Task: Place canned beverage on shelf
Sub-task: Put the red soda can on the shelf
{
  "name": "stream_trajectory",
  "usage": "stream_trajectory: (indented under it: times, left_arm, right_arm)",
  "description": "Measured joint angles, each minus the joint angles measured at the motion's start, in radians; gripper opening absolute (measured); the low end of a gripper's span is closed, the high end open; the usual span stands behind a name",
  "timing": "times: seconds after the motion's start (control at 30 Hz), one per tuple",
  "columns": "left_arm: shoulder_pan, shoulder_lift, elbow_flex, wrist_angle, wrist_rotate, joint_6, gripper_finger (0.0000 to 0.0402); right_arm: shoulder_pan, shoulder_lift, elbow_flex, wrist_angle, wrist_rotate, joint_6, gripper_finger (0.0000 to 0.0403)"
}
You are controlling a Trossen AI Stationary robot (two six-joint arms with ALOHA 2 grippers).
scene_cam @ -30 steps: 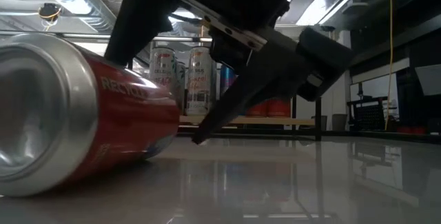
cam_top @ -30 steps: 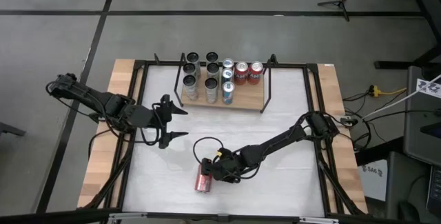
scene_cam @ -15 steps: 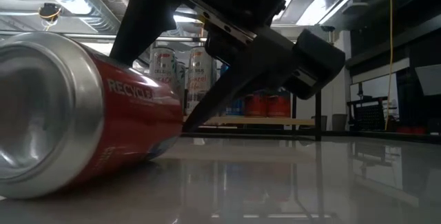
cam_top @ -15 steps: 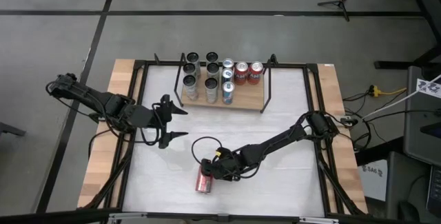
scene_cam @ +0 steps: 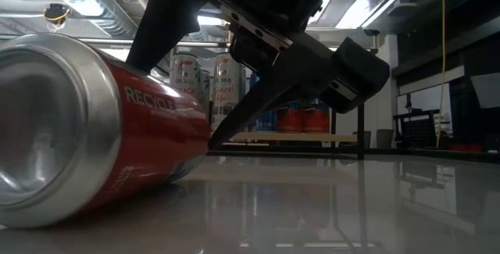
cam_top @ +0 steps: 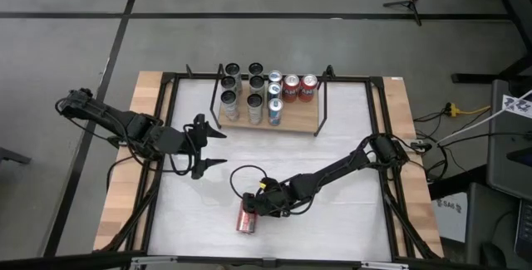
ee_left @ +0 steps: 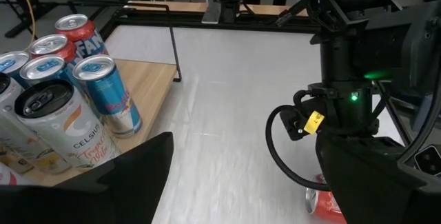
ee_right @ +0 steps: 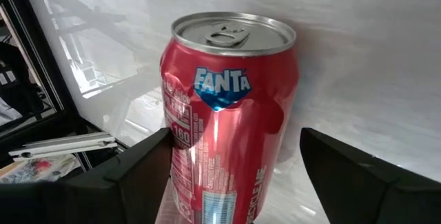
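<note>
The step in hand is the pick-up of the canned beverage: a red Fanta can point(cam_top: 246, 218) lies on its side on the white table point(cam_top: 349, 145), near the front edge and a little left of centre. The right hand point(cam_top: 257, 206) is down at the can, and the right wrist view shows its two fingers point(ee_right: 141, 176) standing on either side of the can's body with the left one up against it and a gap only at the right one, so the hand is apart and straddling the can, not yet clamped on it. The can rests on the table and nothing lifts it.

The left hand point(cam_top: 209, 147) waits with its fingers spread, above the table's left part, just near of the shelf point(cam_top: 299, 119). The shelf stands at the far side of the table, and its left half is already filled with upright cans point(cam_top: 253, 91); bare wood shows on its right part.

The next move probably calls for the fingers to come together squarely on the can's round wall, since a can lying on its side may roll away from an uneven squeeze. After that it would have to be lifted, turned upright and carried far and right to the free wood.
</note>
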Motion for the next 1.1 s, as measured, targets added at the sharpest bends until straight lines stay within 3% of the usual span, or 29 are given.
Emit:
stream_trajectory:
  times: [0.43,0.6,0.9,1.1]
  left_arm:
    - [0.0,0.0,0.0,0.043,-0.006,-0.002,0.035]
    - [0.0,0.0,0.0,0.037,0.013,-0.105,0.035]
    - [-0.014,0.011,-0.012,-0.143,0.319,-0.247,0.035]
    - [-0.115,0.026,-0.136,-0.15,0.389,-0.349,0.035]
  right_arm:
    - [-0.049,0.0,-0.001,-0.022,-0.03,-0.131,0.0308]
    - [-0.053,0.0,-0.001,-0.021,-0.035,-0.153,0.0308]
    - [-0.053,0.0,-0.001,-0.016,-0.055,-0.156,0.0308]
    - [-0.053,0.0,-0.002,-0.012,-0.06,-0.157,0.0308]
